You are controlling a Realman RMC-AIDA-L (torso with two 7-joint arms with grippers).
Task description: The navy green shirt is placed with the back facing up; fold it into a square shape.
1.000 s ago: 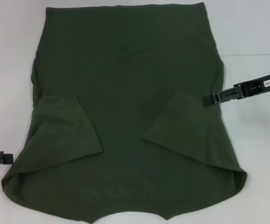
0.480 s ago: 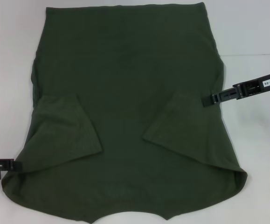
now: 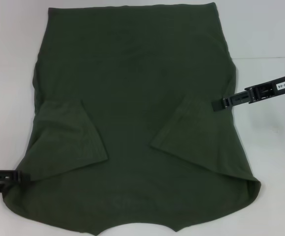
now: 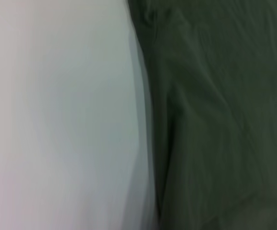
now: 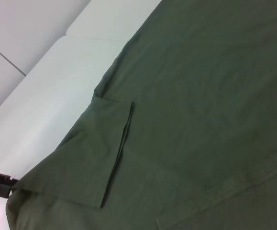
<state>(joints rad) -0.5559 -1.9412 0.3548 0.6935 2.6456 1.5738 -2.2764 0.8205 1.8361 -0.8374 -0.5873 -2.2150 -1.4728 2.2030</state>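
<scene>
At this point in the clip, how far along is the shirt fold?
Early. Done: both sleeves of the navy green shirt lie folded inward onto its body. In hand: the left hand is at the shirt's left edge near the robot, and the right hand sits at the right edge beside the folded sleeve. Left: the body is spread at full length, so the folds that make a square are not yet done.

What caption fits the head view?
Both sleeves folded in, navy green shirt lies flat; left gripper and right gripper at its edges.

Navy green shirt [image 3: 132, 98] flat, sleeves apparently folded inward.
</scene>
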